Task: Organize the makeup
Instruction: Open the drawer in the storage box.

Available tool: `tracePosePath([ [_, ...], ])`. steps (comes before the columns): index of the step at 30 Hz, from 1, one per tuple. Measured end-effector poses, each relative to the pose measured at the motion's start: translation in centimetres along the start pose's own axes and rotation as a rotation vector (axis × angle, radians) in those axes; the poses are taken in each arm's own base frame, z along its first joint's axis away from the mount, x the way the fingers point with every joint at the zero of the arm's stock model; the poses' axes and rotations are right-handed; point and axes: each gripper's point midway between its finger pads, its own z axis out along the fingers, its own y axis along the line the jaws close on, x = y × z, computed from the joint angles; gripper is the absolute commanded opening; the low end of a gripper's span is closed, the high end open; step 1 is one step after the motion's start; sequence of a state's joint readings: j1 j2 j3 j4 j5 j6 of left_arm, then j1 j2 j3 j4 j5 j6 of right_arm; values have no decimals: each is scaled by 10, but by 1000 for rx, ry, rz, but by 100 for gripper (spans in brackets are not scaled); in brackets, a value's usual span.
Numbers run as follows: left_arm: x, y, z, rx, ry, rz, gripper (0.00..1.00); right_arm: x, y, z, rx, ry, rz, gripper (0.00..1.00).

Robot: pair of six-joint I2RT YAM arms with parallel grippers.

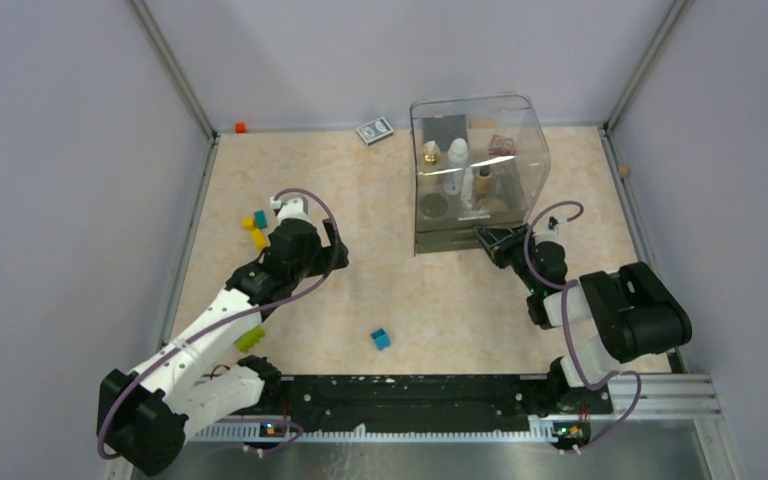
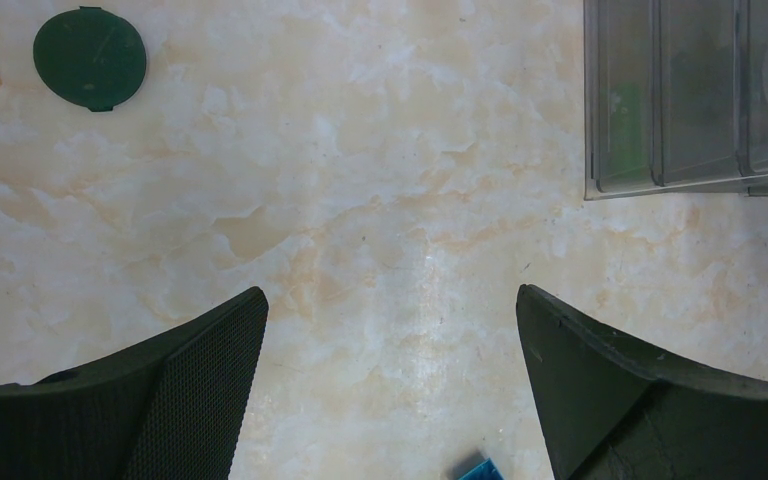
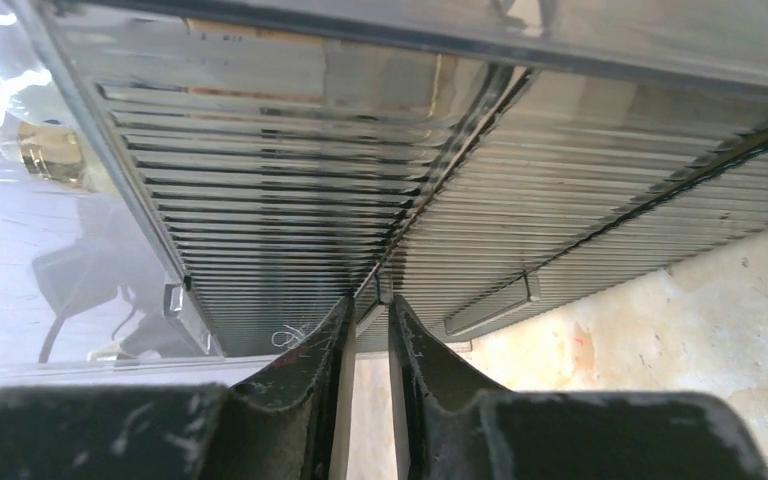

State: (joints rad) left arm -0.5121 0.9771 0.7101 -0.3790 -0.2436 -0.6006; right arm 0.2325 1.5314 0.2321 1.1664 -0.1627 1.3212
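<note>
A clear organizer (image 1: 475, 175) with its lid down stands at the back right. It holds a gold-capped bottle (image 1: 430, 152), a white bottle (image 1: 457, 152), a pinkish palette (image 1: 503, 143) and a tan tube (image 1: 482, 185). My right gripper (image 1: 490, 241) (image 3: 371, 303) is at the organizer's ribbed front drawers (image 3: 290, 220). Its fingers stand a narrow gap apart, with a small clear drawer handle (image 3: 383, 288) at their tips; I cannot tell whether they grip it. My left gripper (image 1: 335, 245) (image 2: 390, 310) hangs wide open over bare table. A dark round compact (image 2: 90, 58) lies beyond it.
Yellow and teal blocks (image 1: 255, 228) lie left of the left arm, with a yellow-green block (image 1: 250, 338) nearer the front. A blue cube (image 1: 381, 339) (image 2: 477, 468) sits front centre. A grey patterned card box (image 1: 374, 131) lies by the back wall.
</note>
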Motion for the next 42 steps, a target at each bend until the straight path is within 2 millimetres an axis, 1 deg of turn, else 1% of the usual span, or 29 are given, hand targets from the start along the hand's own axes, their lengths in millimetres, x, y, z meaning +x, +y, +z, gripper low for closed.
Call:
tracePosePath([
  [6, 0, 0, 0, 0, -1, 0, 99, 0, 3, 0, -12, 1, 8, 1],
  [12, 0, 0, 0, 0, 0, 0, 99, 1, 1, -6, -5, 0, 36, 0],
  [20, 1, 1, 1, -1, 0, 0, 99, 9, -3, -42, 29, 9, 43, 0],
  [24, 4, 2, 1, -5, 6, 2, 99, 9, -4, -60, 65, 2, 15, 0],
  [25, 4, 2, 2, -5, 7, 2, 99, 8, -4, -64, 72, -4, 6, 2],
  [28, 4, 2, 2, -5, 6, 0, 99, 4, -6, -77, 104, -28, -28, 20],
  [30, 4, 2, 2, -4, 5, -2, 99, 2, -5, -83, 108, -44, -50, 27],
  [34, 4, 1, 4, -3, 5, -2, 99, -2, -7, -89, 118, -65, -80, 34],
  [39, 6, 4, 8, -20, 13, 2, 99, 2, -24, -91, 179, -48, -99, 37],
  [42, 4, 11, 9, -59, -2, 5, 99, 1, -26, -91, 198, -45, -129, 40],
])
